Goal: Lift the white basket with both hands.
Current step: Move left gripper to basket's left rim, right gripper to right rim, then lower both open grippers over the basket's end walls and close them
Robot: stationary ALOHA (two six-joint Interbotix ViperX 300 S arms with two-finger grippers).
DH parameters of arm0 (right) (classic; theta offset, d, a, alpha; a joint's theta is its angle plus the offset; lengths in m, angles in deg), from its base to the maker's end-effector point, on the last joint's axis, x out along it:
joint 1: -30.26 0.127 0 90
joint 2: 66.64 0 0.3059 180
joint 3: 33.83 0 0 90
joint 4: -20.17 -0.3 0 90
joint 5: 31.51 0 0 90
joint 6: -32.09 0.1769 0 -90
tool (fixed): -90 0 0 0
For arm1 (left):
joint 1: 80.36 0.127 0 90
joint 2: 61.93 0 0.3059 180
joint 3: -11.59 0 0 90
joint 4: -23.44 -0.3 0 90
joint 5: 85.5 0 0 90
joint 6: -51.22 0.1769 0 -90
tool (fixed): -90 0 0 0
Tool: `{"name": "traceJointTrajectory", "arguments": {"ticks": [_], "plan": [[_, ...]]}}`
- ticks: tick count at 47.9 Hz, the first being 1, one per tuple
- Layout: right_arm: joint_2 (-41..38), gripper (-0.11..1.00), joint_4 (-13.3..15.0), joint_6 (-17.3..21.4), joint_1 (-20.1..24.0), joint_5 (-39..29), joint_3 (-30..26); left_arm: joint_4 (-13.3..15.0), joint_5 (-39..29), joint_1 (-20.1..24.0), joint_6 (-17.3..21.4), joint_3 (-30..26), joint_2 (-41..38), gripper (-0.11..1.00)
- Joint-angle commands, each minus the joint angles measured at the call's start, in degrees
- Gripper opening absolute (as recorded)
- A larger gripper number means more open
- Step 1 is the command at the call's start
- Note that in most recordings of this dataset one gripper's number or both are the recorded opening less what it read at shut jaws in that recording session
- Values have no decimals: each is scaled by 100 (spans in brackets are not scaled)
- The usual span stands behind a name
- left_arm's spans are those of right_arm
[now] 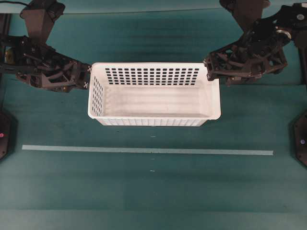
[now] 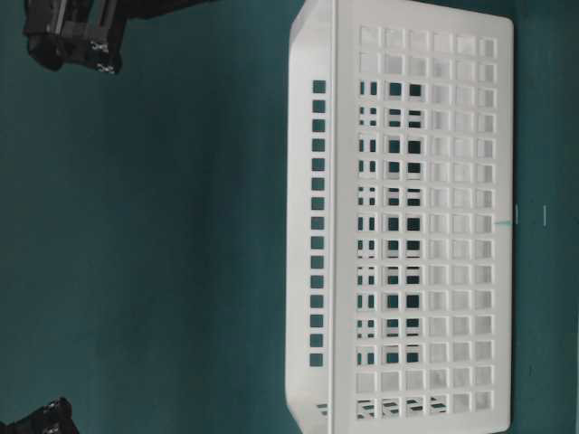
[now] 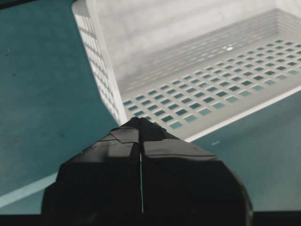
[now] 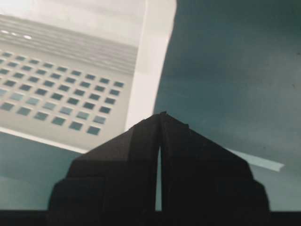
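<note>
Both sets of jaws appear pressed together, each above an end of the one large rectangular white plastic basket [image 1: 154, 93], which sits in the upper middle of the overhead view on the teal table surface [image 1: 144, 191]. In the left wrist view the two fingers of the black skeletal left gripper [image 3: 140, 123] meet with only a hairline between them, their tip above the rim near the basket's corner [image 3: 123, 115]. In the right wrist view the black skeletal right gripper [image 4: 161, 117] shows the same near-closed wedge, its tip above the white rim [image 4: 146, 94]. Neither has the rim pinched between the fingers.

Two arms are in view overhead. The left gripper [image 1: 88, 76] reaches in from the frame's left edge to the basket's left end, while the right gripper [image 1: 209, 72] comes down from the upper right to the far right corner. One pale tape strip [image 1: 144, 150] crosses the table below the basket.
</note>
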Motion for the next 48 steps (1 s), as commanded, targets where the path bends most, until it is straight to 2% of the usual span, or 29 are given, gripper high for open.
{"name": "traceJointTrajectory", "arguments": {"ticks": [1, 8, 12, 18, 24, 27, 31, 48], "plan": [[-18, 8, 9, 18, 18, 132, 0, -35, 26, 18, -35, -114, 53, -3], [-44, 16, 18, 176, 18, 229, 97, -35, 26, 18, -18, -97, 18, 6], [-44, 24, 18, 220, 18, 308, 193, -35, 26, 18, -18, -79, 26, 17], [26, 43, 18, 211, 18, 589, 299, -35, 26, 18, -9, -53, 35, 45], [-9, 74, 9, 299, 18, 1072, 352, -35, 62, 18, -35, -44, 18, 80], [-88, 88, 0, 387, 18, 1134, 352, -35, 88, 18, -44, -44, -35, 92], [-193, 95, -35, 536, 44, 1107, 360, -35, 141, 18, -44, -44, -167, 92], [-413, 95, -9, 686, 97, 1063, 413, -35, 396, 18, -53, 70, -545, 90]]}}
